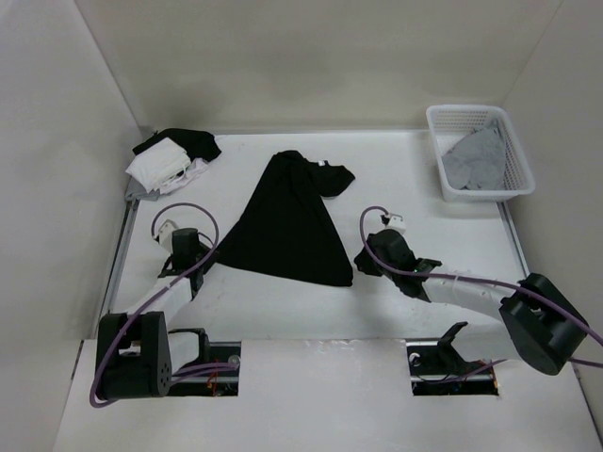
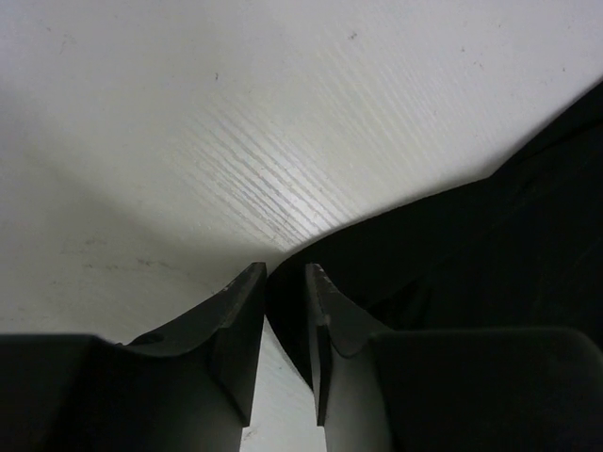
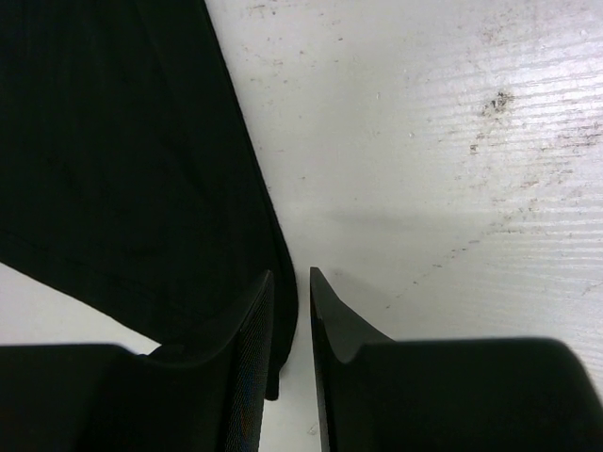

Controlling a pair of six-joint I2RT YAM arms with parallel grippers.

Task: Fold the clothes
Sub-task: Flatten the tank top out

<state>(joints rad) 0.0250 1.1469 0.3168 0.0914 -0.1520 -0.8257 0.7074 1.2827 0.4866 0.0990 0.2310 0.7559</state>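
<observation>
Could drop 1 of 2 corners of the T-shirt, lying left of the basket (image 1: 485,195), on lifting, with left gripper (image 2: 285,273) and right gripper (image 3: 291,275) narrowed around thin hem, cannot tell whether clamped, skewing the fold.

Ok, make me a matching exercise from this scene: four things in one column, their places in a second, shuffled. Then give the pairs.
Things:
1. black garment
2. grey garment
3. white-and-black pile
4. basket

Places:
A. far left corner of the table
B. inside the basket
C. far right corner of the table
D. middle of the table

Pairs: 1-D, 2-B, 3-A, 4-C
</observation>
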